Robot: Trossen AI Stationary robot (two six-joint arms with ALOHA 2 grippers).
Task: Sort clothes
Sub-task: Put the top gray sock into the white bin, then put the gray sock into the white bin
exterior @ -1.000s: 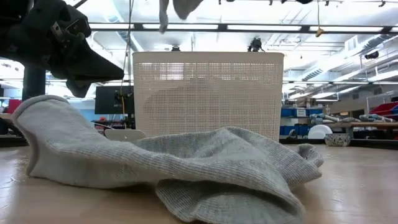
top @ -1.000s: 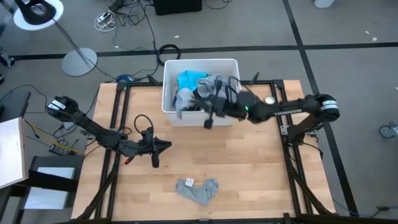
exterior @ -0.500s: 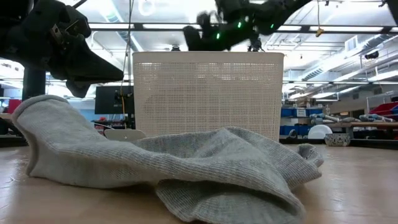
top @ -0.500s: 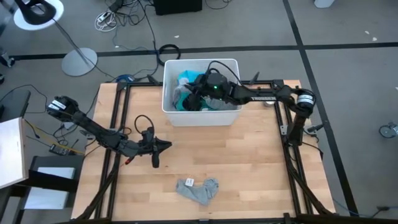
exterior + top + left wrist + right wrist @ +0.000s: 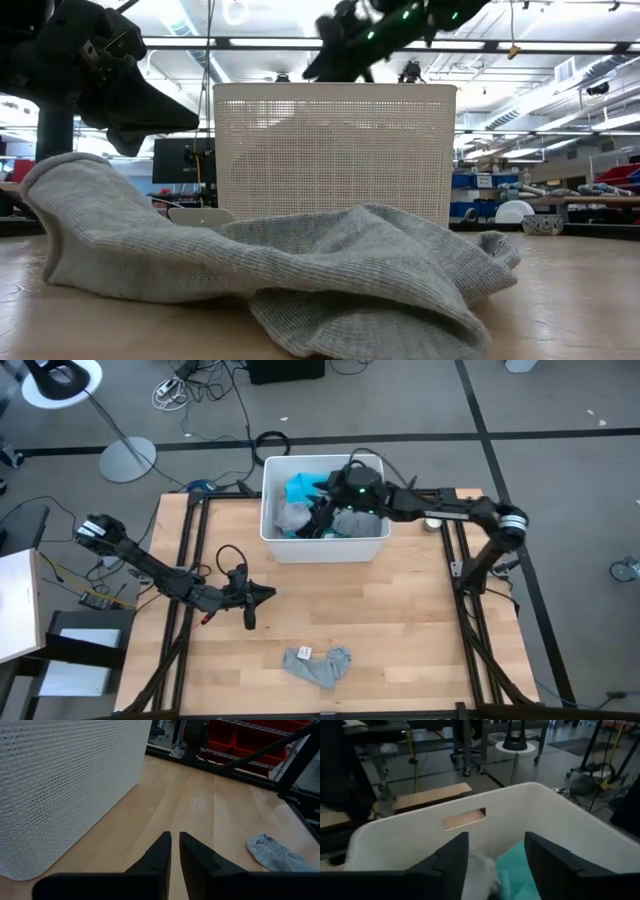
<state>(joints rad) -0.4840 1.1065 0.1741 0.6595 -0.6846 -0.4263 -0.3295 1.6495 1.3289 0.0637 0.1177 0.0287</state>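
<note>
My right claw (image 5: 494, 865) hangs over the white perforated plastic bin (image 5: 372, 546) at the far side of the wooden desk (image 5: 400, 620), its two dark fingers spread apart with nothing between them. Below it, inside the bin, lie the clothes: a bright turquoise garment (image 5: 303, 488), a grey shirt (image 5: 354, 523) and dark fabric (image 5: 322, 516) bunched between them. In the right wrist view, turquoise and pale cloth show just under my fingers, against the bin's inner wall with its handle slot.

My left claw (image 5: 252, 596) waits low over the desk's left part, well apart from the bin, fingers nearly pressed together and holding nothing. A crumpled grey sock (image 5: 318, 665) lies alone on the desk near its front edge.
</note>
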